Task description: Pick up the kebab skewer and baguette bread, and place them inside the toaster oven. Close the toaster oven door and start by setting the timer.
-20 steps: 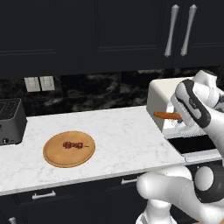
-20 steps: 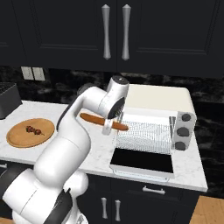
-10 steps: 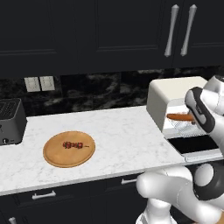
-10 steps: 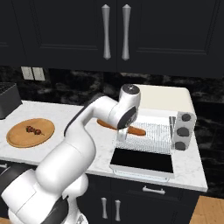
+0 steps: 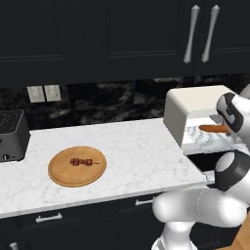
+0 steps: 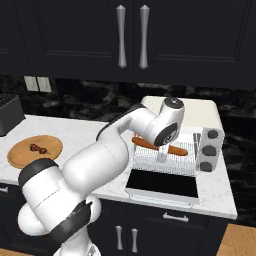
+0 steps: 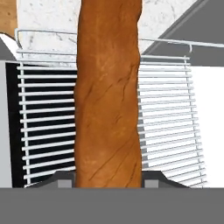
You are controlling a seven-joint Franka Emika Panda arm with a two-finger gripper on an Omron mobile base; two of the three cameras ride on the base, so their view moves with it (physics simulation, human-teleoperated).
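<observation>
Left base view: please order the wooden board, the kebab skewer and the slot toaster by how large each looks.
1. Wooden board, widest.
2. Slot toaster, cut by the left edge, so its full size is unsure.
3. Kebab skewer, smallest, lying on the board.

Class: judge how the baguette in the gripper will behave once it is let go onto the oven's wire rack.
The baguette bread spans the gripper unsagging, so probably stiff. Its rounded shape might roll slightly across the wire rack.

A kitchen: dark cabinets, marble counter, toaster oven.
</observation>
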